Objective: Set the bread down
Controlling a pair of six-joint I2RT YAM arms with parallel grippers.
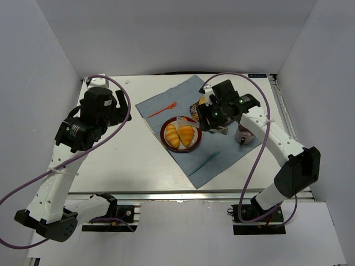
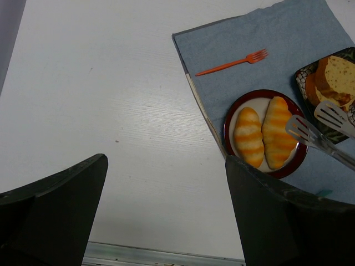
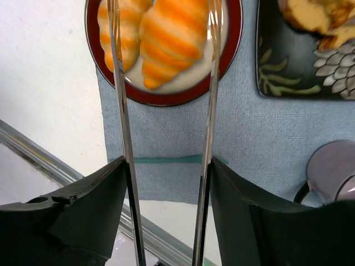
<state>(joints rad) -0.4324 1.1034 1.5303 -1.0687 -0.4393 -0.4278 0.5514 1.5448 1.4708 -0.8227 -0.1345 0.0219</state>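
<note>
The right gripper [image 3: 166, 183] is clasping metal tongs [image 3: 209, 111], whose arms are standing spread either side of the darker roll [image 3: 172, 39]. That roll is lying beside the pale roll [image 3: 130, 39] on a red-rimmed plate [image 3: 166, 98] on a blue cloth [image 3: 249, 138]. The left gripper [image 2: 166, 194] is hanging with jaws wide apart over the white table [image 2: 111, 111]

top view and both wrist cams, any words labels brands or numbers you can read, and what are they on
No text can be read in any view.
Pale sticker on the left arm: too small to read.
Dark strip at the far edge of the table: too small to read.
Bread, red-rimmed plate, orange fork, tongs: no print visible.
</note>
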